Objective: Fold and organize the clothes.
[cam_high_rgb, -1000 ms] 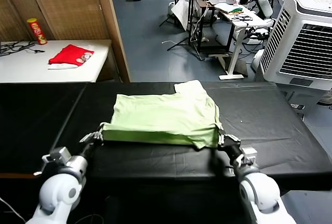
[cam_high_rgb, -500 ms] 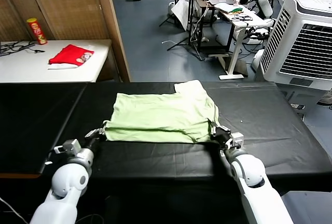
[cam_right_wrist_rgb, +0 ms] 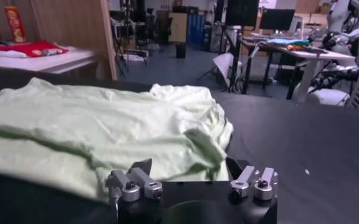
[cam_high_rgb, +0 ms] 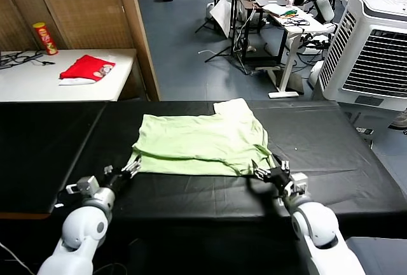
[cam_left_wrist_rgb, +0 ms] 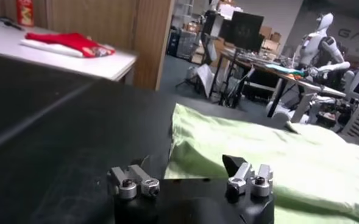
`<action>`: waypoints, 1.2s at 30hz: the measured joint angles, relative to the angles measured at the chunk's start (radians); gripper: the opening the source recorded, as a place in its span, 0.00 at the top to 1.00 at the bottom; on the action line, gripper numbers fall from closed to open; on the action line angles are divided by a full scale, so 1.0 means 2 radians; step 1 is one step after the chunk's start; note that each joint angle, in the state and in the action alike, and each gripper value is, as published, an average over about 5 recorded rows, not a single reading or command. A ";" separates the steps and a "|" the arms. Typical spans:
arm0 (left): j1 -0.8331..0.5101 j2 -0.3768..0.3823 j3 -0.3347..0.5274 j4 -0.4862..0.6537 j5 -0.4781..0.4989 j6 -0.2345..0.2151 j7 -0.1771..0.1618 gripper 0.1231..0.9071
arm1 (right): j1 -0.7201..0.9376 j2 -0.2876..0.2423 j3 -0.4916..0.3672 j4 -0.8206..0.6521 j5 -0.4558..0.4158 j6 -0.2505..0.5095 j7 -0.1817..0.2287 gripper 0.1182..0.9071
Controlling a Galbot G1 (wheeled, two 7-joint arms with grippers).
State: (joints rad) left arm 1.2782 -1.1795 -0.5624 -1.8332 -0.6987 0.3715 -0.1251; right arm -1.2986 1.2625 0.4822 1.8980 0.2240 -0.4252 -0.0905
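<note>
The pale green T-shirt (cam_high_rgb: 200, 136) lies folded flat on the black table (cam_high_rgb: 343, 148), its fold edge toward me and one sleeve at the far right. My left gripper (cam_high_rgb: 130, 168) stands open just short of the shirt's near left corner, holding nothing. My right gripper (cam_high_rgb: 264, 172) is open at the near right corner. In the left wrist view the shirt (cam_left_wrist_rgb: 270, 152) lies just ahead of the open gripper (cam_left_wrist_rgb: 179, 170). Seen from the right wrist, the rumpled corner of the shirt (cam_right_wrist_rgb: 106, 128) sits loose between the wide-apart fingers of the gripper (cam_right_wrist_rgb: 188, 167).
A red cloth (cam_high_rgb: 86, 68) and a red-and-yellow can (cam_high_rgb: 44, 38) sit on a white side table (cam_high_rgb: 121, 65) at the far left. A wooden partition (cam_high_rgb: 137, 33) stands behind the table, and a large air cooler (cam_high_rgb: 375, 46) at the far right.
Both grippers lowered the lifted near edge, opened and let it go. The shirt now lies flat in a fold.
</note>
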 joint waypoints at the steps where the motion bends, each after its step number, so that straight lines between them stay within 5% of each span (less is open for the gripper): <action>1: 0.001 0.000 -0.001 0.001 -0.003 0.001 0.000 0.15 | -0.002 0.001 0.000 -0.001 0.000 0.001 0.000 0.29; 4: 0.002 0.000 -0.003 0.005 -0.006 0.002 0.004 0.25 | -0.005 0.003 0.000 -0.003 -0.002 0.001 0.000 0.41; 12: 0.011 0.001 -0.003 0.005 -0.011 0.007 0.010 0.81 | -0.017 0.007 0.002 0.006 -0.003 -0.003 0.005 0.91; 15: 0.017 0.005 -0.004 -0.002 -0.013 0.012 0.006 0.96 | -0.025 0.006 0.007 0.020 -0.003 -0.012 0.010 0.97; 22: 0.048 0.021 -0.015 -0.045 -0.007 0.026 -0.012 1.00 | -0.063 -0.001 0.020 0.068 -0.004 -0.030 0.012 0.97; 33: 0.148 0.021 -0.035 -0.145 0.045 0.031 -0.014 1.00 | -0.137 0.001 0.032 0.120 -0.019 -0.042 0.013 0.97; 36: 0.172 0.022 -0.043 -0.161 0.051 0.033 -0.015 1.00 | -0.152 0.001 0.035 0.131 -0.024 -0.046 0.010 0.90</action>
State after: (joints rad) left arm 1.6222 -1.1359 -0.6475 -2.1559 -0.5976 0.4367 -0.1541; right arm -1.6019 1.2636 0.5529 2.1609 0.1760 -0.5175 -0.0708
